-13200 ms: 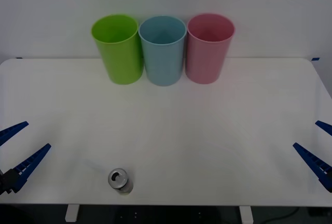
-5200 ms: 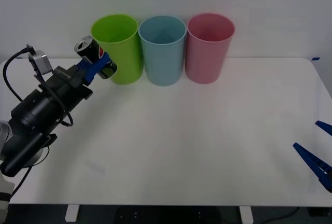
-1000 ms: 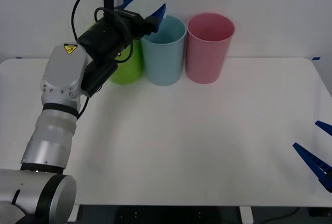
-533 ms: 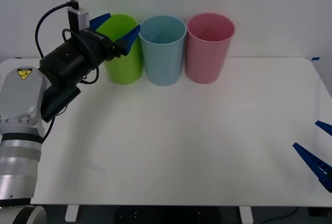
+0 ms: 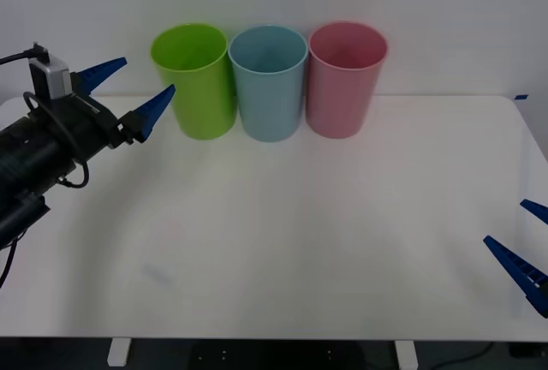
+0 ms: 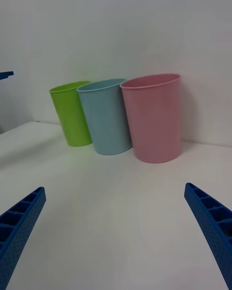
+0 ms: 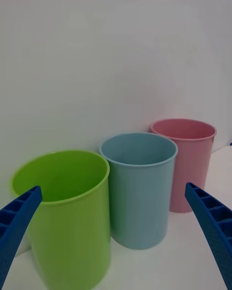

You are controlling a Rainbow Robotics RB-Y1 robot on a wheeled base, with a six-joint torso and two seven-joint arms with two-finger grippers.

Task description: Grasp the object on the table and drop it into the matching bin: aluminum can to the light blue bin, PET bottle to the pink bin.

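Left claw (image 5: 133, 94) raised, spread wide.

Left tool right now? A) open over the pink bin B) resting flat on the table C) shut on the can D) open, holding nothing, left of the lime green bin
D: the left tool has its blue fingers spread with nothing between them, beside the lime green bin.

Three bins at the back of the white bench (image 5: 300, 241): green bin (image 5: 194, 80), blue bin (image 5: 269, 81), pink bin (image 5: 344, 78). Left gripper (image 5: 128, 92) beside green, jaws wide. Right gripper (image 5: 524, 248) low at the edge, jaws wide.
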